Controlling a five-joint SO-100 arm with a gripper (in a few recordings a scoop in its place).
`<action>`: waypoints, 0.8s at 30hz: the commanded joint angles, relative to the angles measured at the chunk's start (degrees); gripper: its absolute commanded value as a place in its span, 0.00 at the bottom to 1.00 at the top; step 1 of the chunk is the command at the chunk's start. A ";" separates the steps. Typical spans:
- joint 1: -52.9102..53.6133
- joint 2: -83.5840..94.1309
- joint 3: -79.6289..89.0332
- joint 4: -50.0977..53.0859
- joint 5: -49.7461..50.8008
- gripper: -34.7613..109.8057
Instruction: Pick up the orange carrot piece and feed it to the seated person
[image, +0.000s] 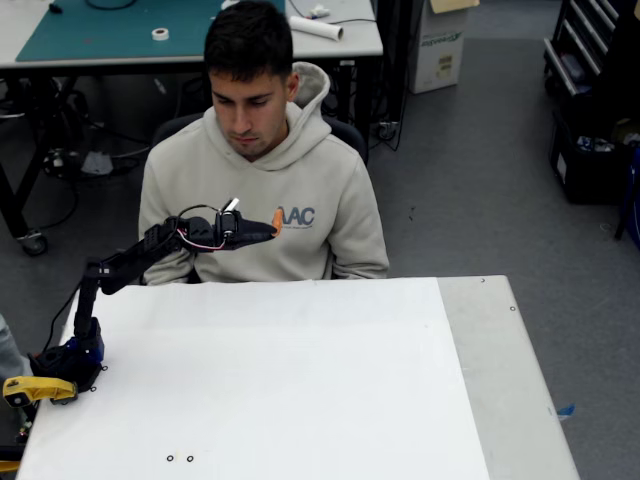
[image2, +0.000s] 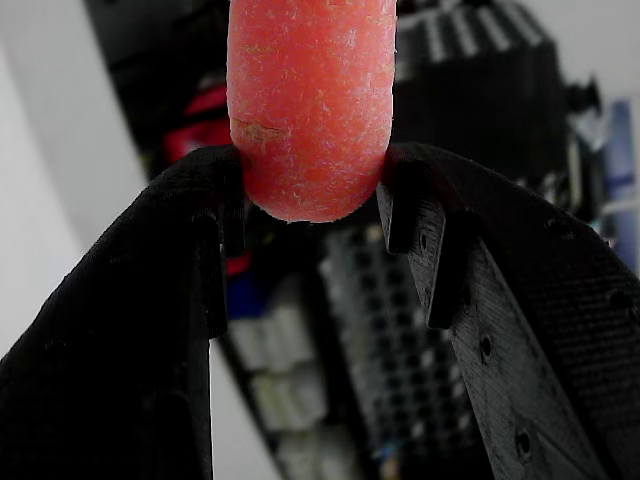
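Black gripper (image2: 312, 190) pinches orange carrot piece (image2: 312, 100) before seated person (image: 262, 170).

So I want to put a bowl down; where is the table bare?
The white table is bare from the arm's base rightward to its grey right strip. It is crowded only at the left edge. The pincer holds the carrot piece above the far edge.

A big white table (image: 300, 400) sits in front. Behind it stands another table with a green mat (image: 120, 30), a roll of tape (image: 160, 34) and a white tube (image: 316, 27). A cardboard box (image: 440, 45) stands on the grey floor.
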 joint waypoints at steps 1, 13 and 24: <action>-2.64 -2.02 -13.80 -0.35 -3.52 0.23; -13.10 -18.81 -43.15 -0.35 -11.60 0.23; -19.51 -23.99 -48.69 -0.44 -17.14 0.23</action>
